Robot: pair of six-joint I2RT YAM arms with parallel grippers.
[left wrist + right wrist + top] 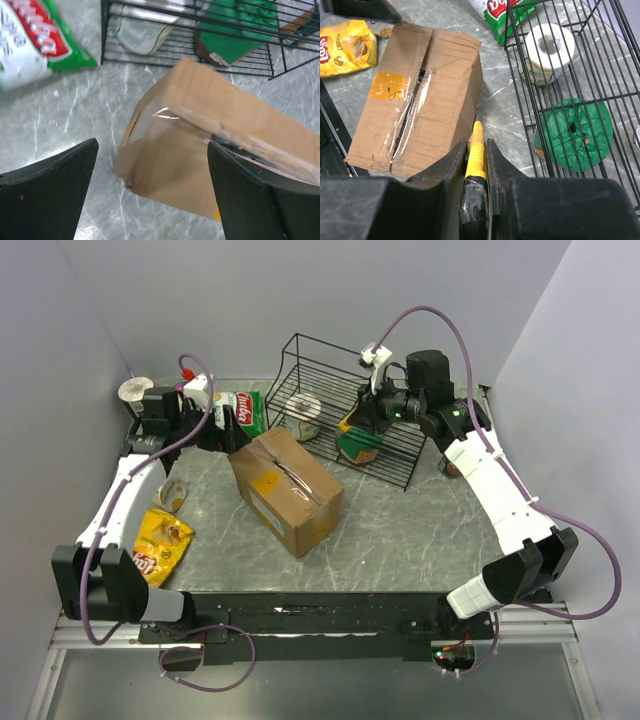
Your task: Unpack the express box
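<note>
Express box [287, 490] sits mid-table [400, 540], skewed, short end toward the wire basket [400, 472], flap side up. The flaps are down but the centre seam gapes as a ragged slit, with clear tape curling off its edges. An orange tape patch [387, 85] lies beside the slit.

Right gripper [476, 147] is clamped tight on a yellow utility knife [476, 150], its handle running forward between the fingers. It is held off the box, over by the basket. Judgement: the blade is parked clear so the other arm can work the flaps.

Left gripper [152, 150] is spread wide with nothing between its fingers [50, 190]. It hangs just off the box's far corner, near the green snack bag [245, 410]. Judgement: poised to take a flap edge.

Around the box: a yellow Lay's bag [160, 540] is at the left. A toilet paper roll [549, 50] and a green wrapped item [575, 135] sit in the basket.

Hard to read:
- Box contents are not visible through the slit.
- I cannot tell whether the knife blade is extended.
- The left wrist view is motion-blurred, so the flap edges there are smeared.
- The snack bag's lettering is cut off.
- The box's underside and far face are unseen.
</note>
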